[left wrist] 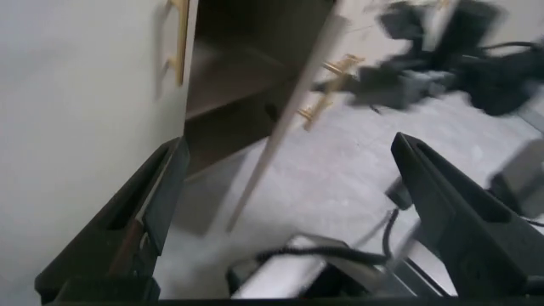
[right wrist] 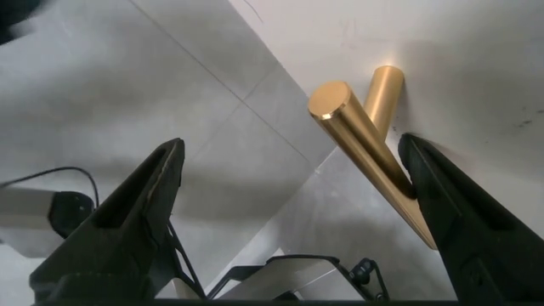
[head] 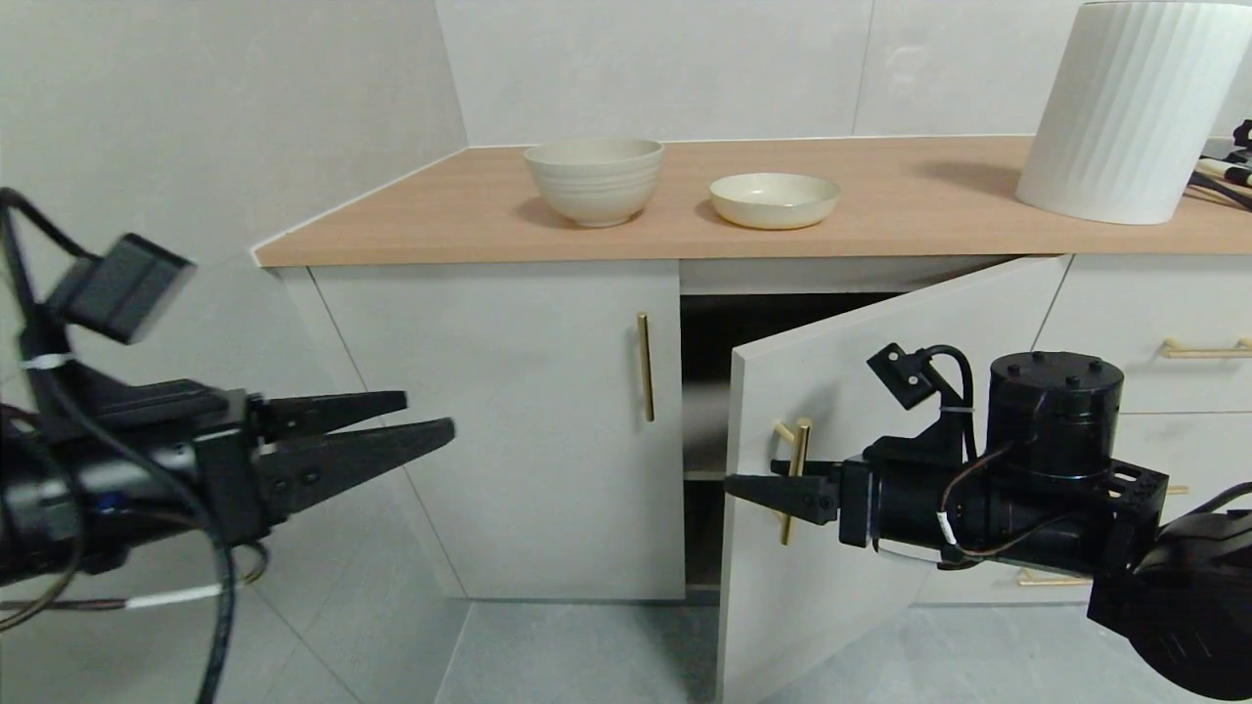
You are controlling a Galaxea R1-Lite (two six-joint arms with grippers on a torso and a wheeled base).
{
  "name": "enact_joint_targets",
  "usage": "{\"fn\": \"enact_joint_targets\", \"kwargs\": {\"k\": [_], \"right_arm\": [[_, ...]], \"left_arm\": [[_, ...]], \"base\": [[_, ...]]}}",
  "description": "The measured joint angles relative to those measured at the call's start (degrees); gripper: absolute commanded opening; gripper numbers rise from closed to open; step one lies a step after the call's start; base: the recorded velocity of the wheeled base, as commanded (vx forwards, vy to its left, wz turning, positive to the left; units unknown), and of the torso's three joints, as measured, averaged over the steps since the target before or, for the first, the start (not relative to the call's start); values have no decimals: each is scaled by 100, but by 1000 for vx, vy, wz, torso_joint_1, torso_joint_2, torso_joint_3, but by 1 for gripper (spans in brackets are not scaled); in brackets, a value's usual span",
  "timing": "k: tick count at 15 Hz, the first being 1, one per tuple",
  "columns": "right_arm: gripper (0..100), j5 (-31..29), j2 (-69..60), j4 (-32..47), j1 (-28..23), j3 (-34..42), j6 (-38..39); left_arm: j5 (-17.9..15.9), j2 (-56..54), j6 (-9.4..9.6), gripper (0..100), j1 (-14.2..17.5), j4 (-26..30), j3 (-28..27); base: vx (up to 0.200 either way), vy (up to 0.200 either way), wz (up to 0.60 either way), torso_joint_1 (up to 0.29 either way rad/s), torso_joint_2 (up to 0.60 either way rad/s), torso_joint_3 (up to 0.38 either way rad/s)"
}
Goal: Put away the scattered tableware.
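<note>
- Two pieces of tableware stood on the worktop (head: 910,196): one deep ribbed bowl (head: 594,179) and one shallow cream dish (head: 775,199).
- The bowl sat toward the worktop's left end. The dish was just beside it on the right, apart from it, and both were upright.
- The dish showed its bare cream floor, while most of the bowl's inside was hidden behind its rim.
- One tall white ribbed container (head: 1135,108) stood well apart at the worktop's right end, with a few utensils (head: 1228,171) lying beside it at the edge.
- Below were two cabinet doors. The left door (head: 509,430) was shut and carried a vertical brass bar (head: 645,367); the right door (head: 861,440) was swung open.
- The opened compartment was dark. One shelf (head: 704,474) could be seen, and what lay on it could not be told.
- The right end effector (head: 734,484) was at the open door's brass handle (head: 797,479). Its jaws were spread wide, with the handle (right wrist: 365,144) between them and close to one finger (right wrist: 450,212), not clamped.
- The left end effector (head: 428,414) hung in front of the shut left door with its jaws released and nothing in them.
- To the right of the doors was a drawer front with one horizontal brass pull (head: 1203,347).
</note>
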Motion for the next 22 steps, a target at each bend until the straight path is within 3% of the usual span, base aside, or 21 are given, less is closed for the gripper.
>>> {"fn": "enact_joint_targets", "kwargs": {"k": [2, 7, 9, 11, 12, 16, 19, 22], "right_arm": [[100, 9, 0, -21, 0, 17, -1], [100, 5, 6, -49, 85, 48, -13], [100, 2, 11, -49, 98, 50, -17], [100, 5, 22, -51, 105, 55, -28], [100, 5, 26, -54, 105, 57, -33], [100, 18, 33, -49, 108, 61, -33], [100, 29, 39, -46, 108, 69, -30], [100, 27, 35, -82, 150, 127, -35]], "left_arm": [[57, 986, -44, 100, -219, -1246, 243], [246, 2814, -197, 100, -534, -3526, 1006], [490, 3220, -439, 100, -774, -3947, 1064], [641, 3533, -527, 100, -1054, -4161, 1051], [745, 3721, -532, 0, -1207, -4253, 942], [1087, 4376, -538, 0, -1609, -4429, 210], [1106, 4890, -538, 0, -1727, -4990, -418], [1108, 5201, -545, 0, -1924, -5044, -750]], "base": [[0, 0, 0, 0, 0, 0], [0, 0, 0, 0, 0, 0], [0, 0, 0, 0, 0, 0], [0, 0, 0, 0, 0, 0], [0, 0, 0, 0, 0, 0], [0, 0, 0, 0, 0, 0], [0, 0, 0, 0, 0, 0], [0, 0, 0, 0, 0, 0]]}}
